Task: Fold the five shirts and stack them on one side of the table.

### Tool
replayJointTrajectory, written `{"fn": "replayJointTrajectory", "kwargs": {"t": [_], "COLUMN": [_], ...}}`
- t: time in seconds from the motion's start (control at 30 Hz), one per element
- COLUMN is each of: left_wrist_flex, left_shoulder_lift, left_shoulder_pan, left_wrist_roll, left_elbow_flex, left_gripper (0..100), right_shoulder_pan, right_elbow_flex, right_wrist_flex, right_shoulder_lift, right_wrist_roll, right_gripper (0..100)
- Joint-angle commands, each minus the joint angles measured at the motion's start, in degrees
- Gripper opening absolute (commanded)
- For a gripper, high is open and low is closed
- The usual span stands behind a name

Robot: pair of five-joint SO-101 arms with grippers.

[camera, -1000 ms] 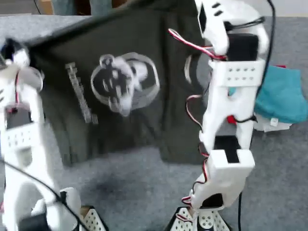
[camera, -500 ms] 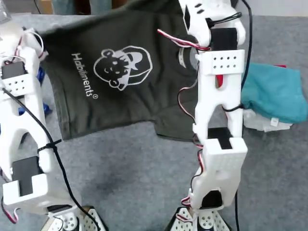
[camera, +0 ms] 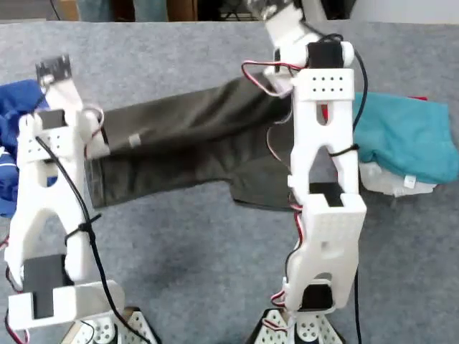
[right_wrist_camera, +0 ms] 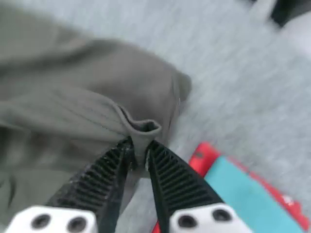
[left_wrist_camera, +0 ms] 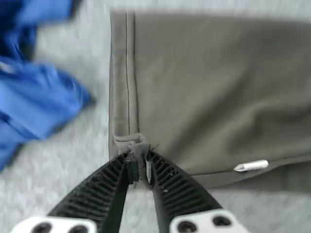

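Note:
A dark olive shirt (camera: 186, 136) lies folded lengthwise across the grey table, its print side turned under. My left gripper (left_wrist_camera: 138, 167) is shut on a corner of the shirt's (left_wrist_camera: 218, 97) hem at the table's left. At the back centre my right gripper (right_wrist_camera: 138, 153) is shut on a fold of the shirt's (right_wrist_camera: 73, 111) edge. In the high view the left arm (camera: 50, 165) stands over the shirt's left end and the right arm (camera: 323, 143) over its right end.
A blue garment (camera: 11, 143) lies bunched at the left edge, also seen as blue cloth (left_wrist_camera: 34, 92). On the right sits a stack with a teal shirt (camera: 405, 143) over red and white ones; its teal and red edge (right_wrist_camera: 243, 189) lies beside my right gripper.
Both arms lowered the lifted shirt toward the table and folded it over, so the printed face is now hidden. The left arm moved inward and down; the right arm moved down.

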Motion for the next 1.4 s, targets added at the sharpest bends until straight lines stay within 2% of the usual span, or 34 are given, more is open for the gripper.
{"fn": "replayJointTrajectory", "kwargs": {"t": [0.0, 0.33, 0.43, 0.73, 0.9, 1.13, 1.27, 1.37], "left_wrist_flex": [-0.2, -14.6, -19.0, -25.0, -25.0, -21.3, -20.1, -20.1], "left_shoulder_lift": [-3.8, -4.1, -4.0, -0.7, 6.5, 8.6, 8.6, 8.6], "left_shoulder_pan": [1.6, 0.9, 0.6, 0.0, -2.5, -0.8, 0.4, -1.5], "left_wrist_roll": [-3.7, -4.3, -4.3, -4.2, -4.6, -6.4, -11.3, -12.0], "left_elbow_flex": [6.9, 18.9, 21.0, 22.8, 19.4, 17.0, 17.3, 17.3], "left_gripper": [3, 3, 3, 3, 3, 3, 3, 3], "right_shoulder_pan": [0.8, 7.6, 8.0, 8.0, 6.7, 9.8, 10.3, 10.2], "right_elbow_flex": [2.5, 7.3, 10.3, 17.9, 29.4, 43.0, 46.9, 49.2], "right_wrist_flex": [5.6, 8.9, 9.3, 9.4, 6.7, -8.1, -8.9, -9.1], "right_shoulder_lift": [-0.8, -0.7, -0.8, -2.2, -9.5, -13.3, -13.6, -13.8], "right_wrist_roll": [1.9, 2.8, 6.1, 10.0, 14.8, 13.0, 14.2, 19.1], "right_gripper": [1.3, 1.3, 1.3, 1.3, 1.3, 1.3, 1.4, 1.6]}}
